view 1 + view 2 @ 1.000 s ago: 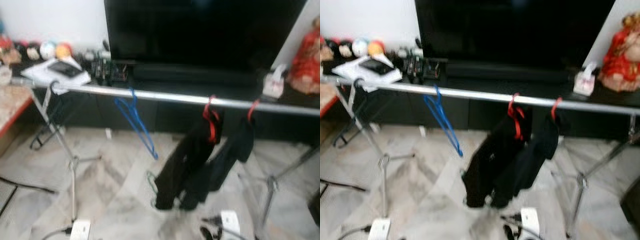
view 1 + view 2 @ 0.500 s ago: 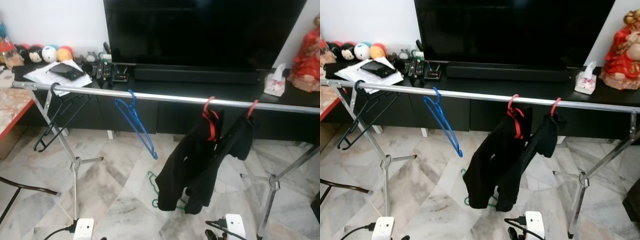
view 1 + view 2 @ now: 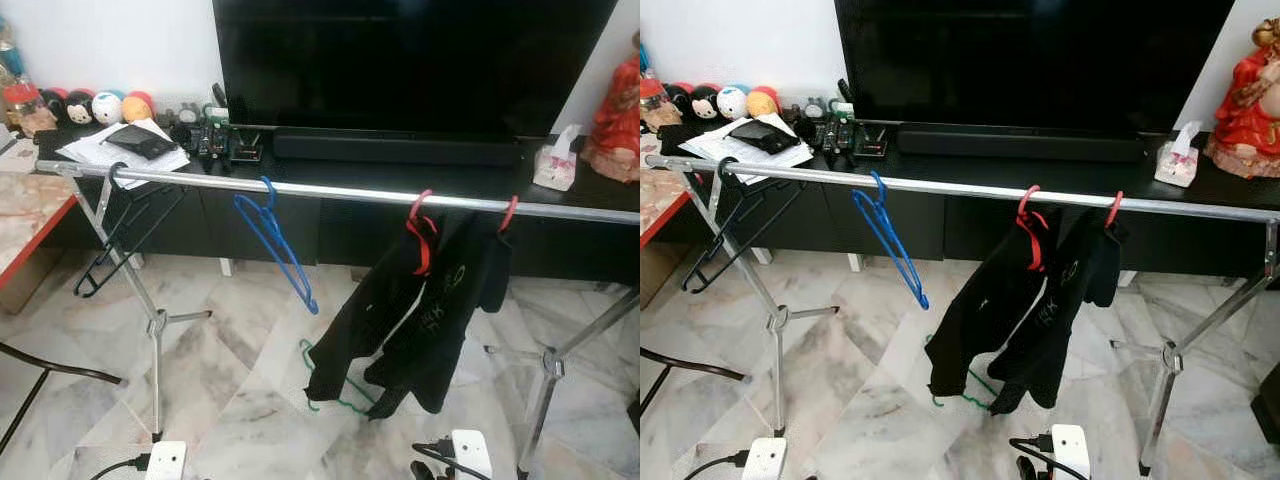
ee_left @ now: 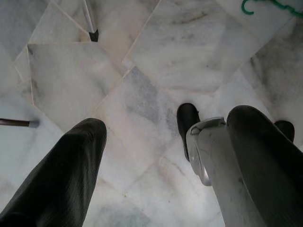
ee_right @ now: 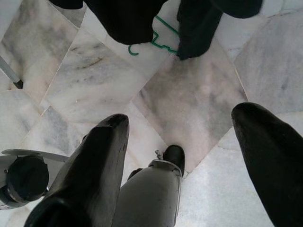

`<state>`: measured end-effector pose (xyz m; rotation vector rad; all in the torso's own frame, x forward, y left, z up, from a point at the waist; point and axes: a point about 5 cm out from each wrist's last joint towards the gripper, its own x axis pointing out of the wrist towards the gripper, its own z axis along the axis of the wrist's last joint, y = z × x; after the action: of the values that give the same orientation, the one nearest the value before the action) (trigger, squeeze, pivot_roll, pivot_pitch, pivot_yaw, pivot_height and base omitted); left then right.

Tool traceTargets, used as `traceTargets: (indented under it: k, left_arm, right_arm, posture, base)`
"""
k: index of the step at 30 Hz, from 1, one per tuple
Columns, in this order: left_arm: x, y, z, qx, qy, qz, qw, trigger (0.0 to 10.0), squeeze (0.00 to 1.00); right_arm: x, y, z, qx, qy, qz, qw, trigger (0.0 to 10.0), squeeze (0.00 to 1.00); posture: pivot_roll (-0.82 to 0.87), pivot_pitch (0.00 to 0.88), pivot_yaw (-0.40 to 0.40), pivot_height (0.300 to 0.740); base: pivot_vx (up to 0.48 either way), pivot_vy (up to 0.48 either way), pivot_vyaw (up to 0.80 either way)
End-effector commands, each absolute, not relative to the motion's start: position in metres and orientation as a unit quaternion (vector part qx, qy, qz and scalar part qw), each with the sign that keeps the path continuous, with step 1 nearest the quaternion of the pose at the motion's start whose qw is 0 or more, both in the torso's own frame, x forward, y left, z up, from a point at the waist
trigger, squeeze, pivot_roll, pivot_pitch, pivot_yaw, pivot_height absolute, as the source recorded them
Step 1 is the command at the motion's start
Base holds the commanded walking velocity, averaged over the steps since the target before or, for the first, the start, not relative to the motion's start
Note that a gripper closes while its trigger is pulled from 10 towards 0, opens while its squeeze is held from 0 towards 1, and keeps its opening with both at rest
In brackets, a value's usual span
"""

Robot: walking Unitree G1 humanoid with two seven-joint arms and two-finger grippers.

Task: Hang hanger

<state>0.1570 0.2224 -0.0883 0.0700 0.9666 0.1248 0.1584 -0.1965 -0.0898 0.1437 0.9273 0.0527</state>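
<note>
A silver clothes rail [image 3: 330, 191] runs across in front of me. On it hang a black hanger [image 3: 115, 225] at the left end, a blue hanger [image 3: 272, 240] near the middle, and two red hangers [image 3: 420, 228] carrying black garments [image 3: 410, 310]. A green hanger [image 3: 325, 385] lies on the marble floor under the garments, also green hanger [image 5: 154, 41]. My left gripper [image 4: 165, 142] is open and points at the floor. My right gripper [image 5: 184, 137] is open too, well above the tiles.
A black TV [image 3: 410, 60] stands on a low black cabinet [image 3: 300, 160] behind the rail, with toys, papers and a red figurine [image 3: 1245, 95] on top. The rail's tripod legs [image 3: 155, 330] stand left and right. White boxes with black cables [image 3: 165, 462] show at the bottom edge.
The picture has sharpened and shifted slightly as the camera settled. The black garments have swung a little on the rail.
</note>
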Motion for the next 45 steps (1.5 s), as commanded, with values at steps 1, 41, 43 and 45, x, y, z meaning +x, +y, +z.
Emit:
traceTargets:
  k: [1, 41, 43, 45]
  left_arm:
    - [0.149, 0.226, -0.091, 0.033, 0.48, 0.061, 0.874, 10.0, 0.0]
    - [0.137, 0.237, -0.093, 0.038, 0.488, 0.067, 0.869, 10.0, 0.0]
    - [0.138, 0.237, -0.092, 0.04, 0.487, 0.066, 0.87, 10.0, 0.0]
    - [0.138, 0.238, -0.092, 0.04, 0.486, 0.066, 0.871, 10.0, 0.0]
  right_arm:
    - [0.159, -0.198, -0.09, 0.07, 0.446, 0.022, 0.892, 10.0, 0.0]
    - [0.159, -0.197, -0.089, 0.07, 0.446, 0.023, 0.892, 10.0, 0.0]
    - [0.159, -0.197, -0.089, 0.07, 0.445, 0.023, 0.892, 10.0, 0.0]
    - [0.159, -0.197, -0.089, 0.071, 0.445, 0.022, 0.892, 10.0, 0.0]
  posture:
    - [-0.04, 0.0, -0.027, 0.74]
    - [-0.03, 0.0, -0.025, 0.74]
    - [-0.03, 0.0, -0.025, 0.74]
    - [-0.03, 0.0, -0.025, 0.74]
  base:
    - [0.0, 0.0, 0.0]
    - [0.0, 0.263, 0.0]
    - [0.0, 0.0, 0.0]
    - [0.0, 0.0, 0.0]
